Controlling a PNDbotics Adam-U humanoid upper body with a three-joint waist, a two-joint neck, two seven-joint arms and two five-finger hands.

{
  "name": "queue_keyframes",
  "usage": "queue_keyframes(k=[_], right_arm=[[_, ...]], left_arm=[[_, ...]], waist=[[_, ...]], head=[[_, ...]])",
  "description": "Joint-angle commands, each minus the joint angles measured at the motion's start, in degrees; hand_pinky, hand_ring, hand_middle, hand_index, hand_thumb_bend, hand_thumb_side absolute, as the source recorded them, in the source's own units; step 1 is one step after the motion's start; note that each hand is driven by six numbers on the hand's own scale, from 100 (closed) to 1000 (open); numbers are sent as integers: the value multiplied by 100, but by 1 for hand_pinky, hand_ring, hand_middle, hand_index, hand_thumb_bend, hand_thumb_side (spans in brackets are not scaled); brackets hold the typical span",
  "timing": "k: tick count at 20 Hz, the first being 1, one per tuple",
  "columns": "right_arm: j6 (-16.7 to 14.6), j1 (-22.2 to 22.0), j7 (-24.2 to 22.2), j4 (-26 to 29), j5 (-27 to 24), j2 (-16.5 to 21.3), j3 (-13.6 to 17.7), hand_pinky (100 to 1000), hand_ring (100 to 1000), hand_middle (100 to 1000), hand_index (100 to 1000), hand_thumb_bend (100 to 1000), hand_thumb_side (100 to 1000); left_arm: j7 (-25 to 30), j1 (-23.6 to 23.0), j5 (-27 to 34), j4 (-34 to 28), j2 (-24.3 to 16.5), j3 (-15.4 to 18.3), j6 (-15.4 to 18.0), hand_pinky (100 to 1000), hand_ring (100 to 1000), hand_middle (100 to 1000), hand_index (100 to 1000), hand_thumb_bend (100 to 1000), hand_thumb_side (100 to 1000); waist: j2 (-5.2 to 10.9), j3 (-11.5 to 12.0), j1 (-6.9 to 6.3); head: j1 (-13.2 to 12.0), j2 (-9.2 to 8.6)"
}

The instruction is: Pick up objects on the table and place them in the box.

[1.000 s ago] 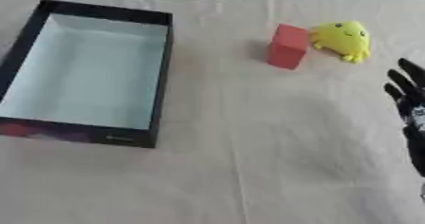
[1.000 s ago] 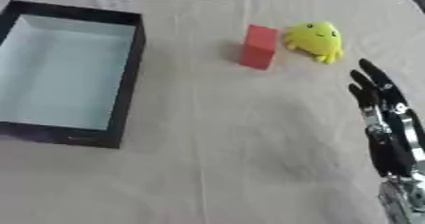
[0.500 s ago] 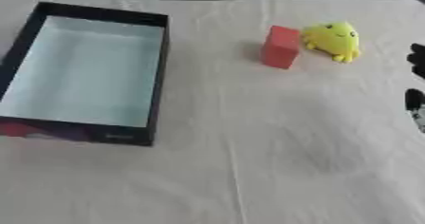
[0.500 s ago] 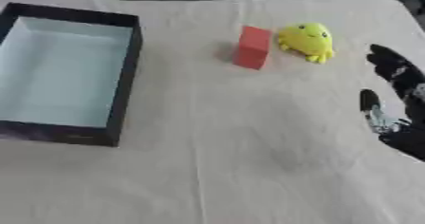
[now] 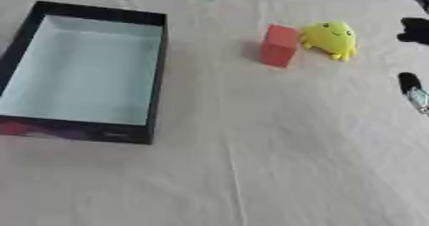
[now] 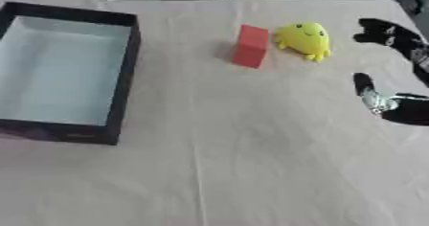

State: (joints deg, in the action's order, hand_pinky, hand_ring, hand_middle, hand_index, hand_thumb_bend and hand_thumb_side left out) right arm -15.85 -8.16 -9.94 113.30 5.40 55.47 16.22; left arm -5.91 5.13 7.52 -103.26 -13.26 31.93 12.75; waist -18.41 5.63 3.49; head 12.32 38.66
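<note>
Two objects, a red block and a yellow toy, sit close together on the surface, outside the empty box. Right hand hovers nearby, fingers spread, holding nothing.

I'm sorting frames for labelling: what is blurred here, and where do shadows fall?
Right eye view: the right hand is smeared; the red block and yellow toy are only soft. Left eye view: the block's faint shadow falls to its left, and the box wall shades its floor.
</note>
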Motion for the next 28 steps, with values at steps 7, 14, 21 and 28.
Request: queue_keyframes(k=[7, 14, 21, 28], right_arm=[[-444, 760, -997, -999, -524, 939, -204, 992, 1000, 1000, 934, 100, 558], [-500, 1483, -1381, -1606, -1021, 1102, -444, 995, 1000, 1000, 941, 100, 584], [-161, 2222, -1113, -1904, -1013, 1029, -739, 987, 1000, 1000, 933, 100, 515], [481, 2862, -972, -2179, -770, 840, -1161, 1000, 1000, 1000, 941, 100, 440]], left_arm=[[60, -25, -21, -112, -243, -33, -34, 753, 505, 745, 715, 169, 587], [90, 0, -15, -122, -257, -63, -66, 753, 504, 745, 714, 168, 589], [149, 15, -6, -115, -252, -102, -105, 752, 503, 745, 714, 167, 592], [200, 33, 10, -118, -259, -149, -143, 751, 502, 743, 710, 167, 595]], waist=[[195, 61, 73], [205, 162, 137], [208, 255, 195], [229, 345, 247]], head=[[110, 56], [219, 54], [340, 68], [467, 77]])
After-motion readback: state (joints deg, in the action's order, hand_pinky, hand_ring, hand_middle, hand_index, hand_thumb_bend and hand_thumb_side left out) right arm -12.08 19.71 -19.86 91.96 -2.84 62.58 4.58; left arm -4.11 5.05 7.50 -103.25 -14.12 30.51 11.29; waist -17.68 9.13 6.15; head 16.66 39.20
